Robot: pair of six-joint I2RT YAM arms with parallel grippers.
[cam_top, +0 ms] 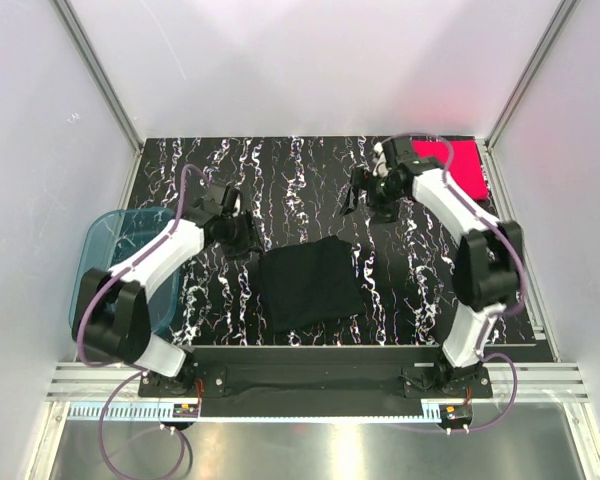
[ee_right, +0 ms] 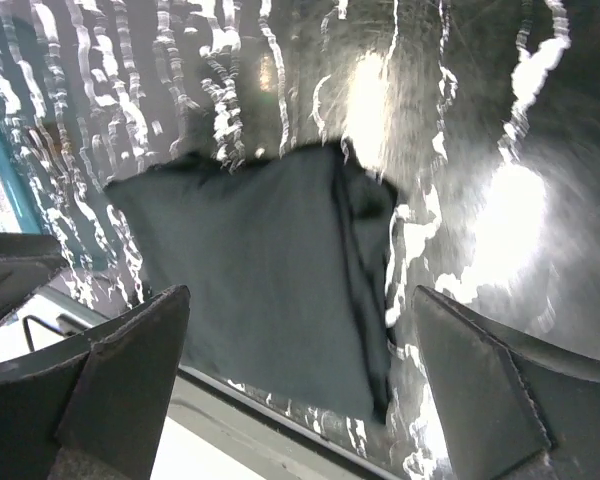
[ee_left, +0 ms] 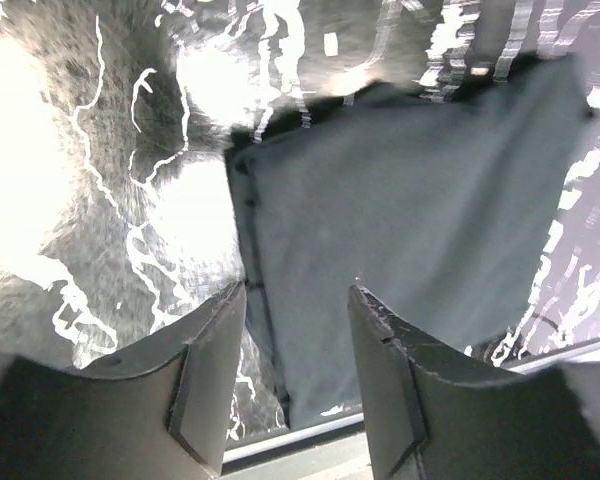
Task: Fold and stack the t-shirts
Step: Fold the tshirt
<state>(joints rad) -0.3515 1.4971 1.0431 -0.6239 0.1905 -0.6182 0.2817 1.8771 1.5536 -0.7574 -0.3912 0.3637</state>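
The black t-shirt [cam_top: 309,284] lies folded into a rough square on the marbled table, near the front middle. It also shows in the left wrist view [ee_left: 410,220] and in the right wrist view [ee_right: 255,265]. The pink-red t-shirt [cam_top: 455,162] lies as a neat square at the back right corner, partly hidden by the right arm. My left gripper [cam_top: 248,240] hovers above the table just left of the black shirt, open and empty [ee_left: 298,300]. My right gripper [cam_top: 358,196] hangs above the table behind the black shirt, wide open and empty [ee_right: 300,310].
A translucent blue plastic tub [cam_top: 115,262] stands at the table's left edge, under the left arm. White walls close in the back and both sides. A metal rail [cam_top: 310,385] runs along the front edge.
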